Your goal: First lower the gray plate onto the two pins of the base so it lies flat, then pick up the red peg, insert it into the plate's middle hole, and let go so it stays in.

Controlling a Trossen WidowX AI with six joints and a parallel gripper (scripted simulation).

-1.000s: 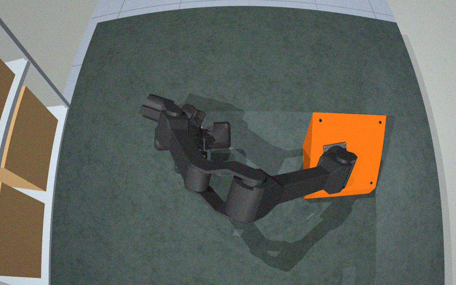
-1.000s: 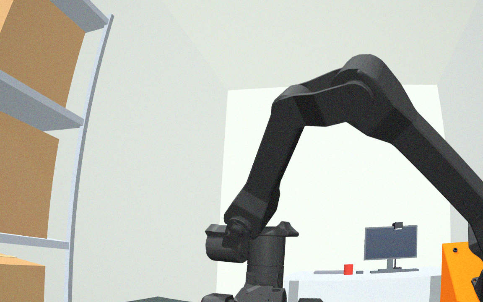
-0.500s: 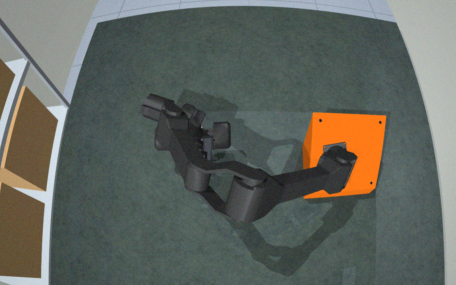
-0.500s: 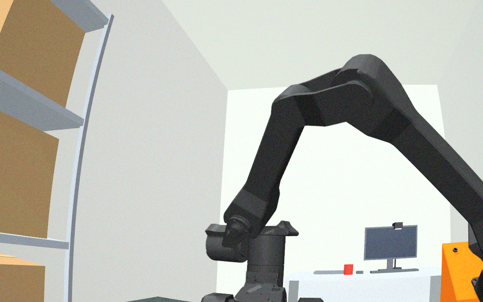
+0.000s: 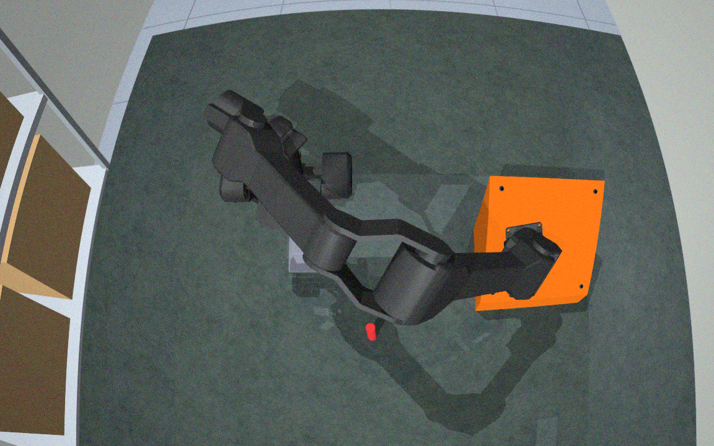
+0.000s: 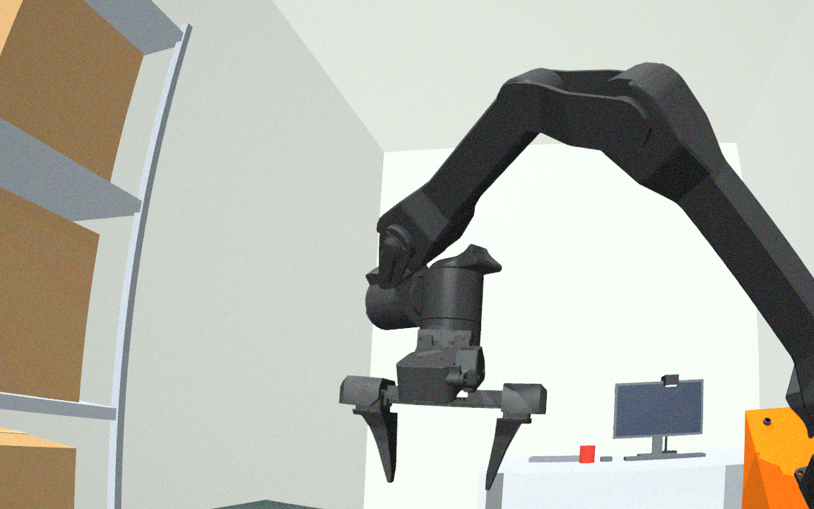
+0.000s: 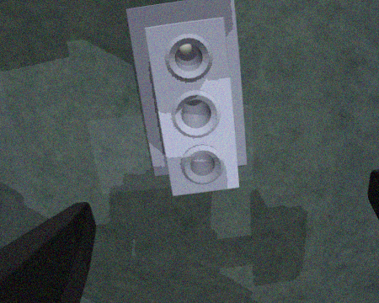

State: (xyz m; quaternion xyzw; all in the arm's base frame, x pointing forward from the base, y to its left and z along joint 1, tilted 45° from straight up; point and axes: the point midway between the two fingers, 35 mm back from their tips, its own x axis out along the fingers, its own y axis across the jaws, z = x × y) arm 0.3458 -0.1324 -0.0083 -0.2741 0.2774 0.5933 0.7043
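In the wrist view the gray plate (image 7: 223, 118) lies on the gray base (image 7: 136, 62), slightly askew to it, with its three holes in a row. A pale pin tip shows in the far hole (image 7: 188, 56). The middle hole (image 7: 195, 114) is empty. My gripper (image 6: 440, 478) is open and empty, high above the plate, with its two fingers at the wrist view's lower corners. The red peg (image 5: 370, 331) lies on the mat near the arm's elbow. In the top view the arm hides all of the base (image 5: 294, 259) but a sliver.
The orange mount (image 5: 542, 244) (image 6: 770, 461) of the arm stands to the right on the dark green mat (image 5: 182, 344). Shelves with brown boxes (image 5: 32, 233) (image 6: 18, 284) stand at the left. A far desk bears a monitor (image 6: 658, 408) and a red cup (image 6: 586, 454).
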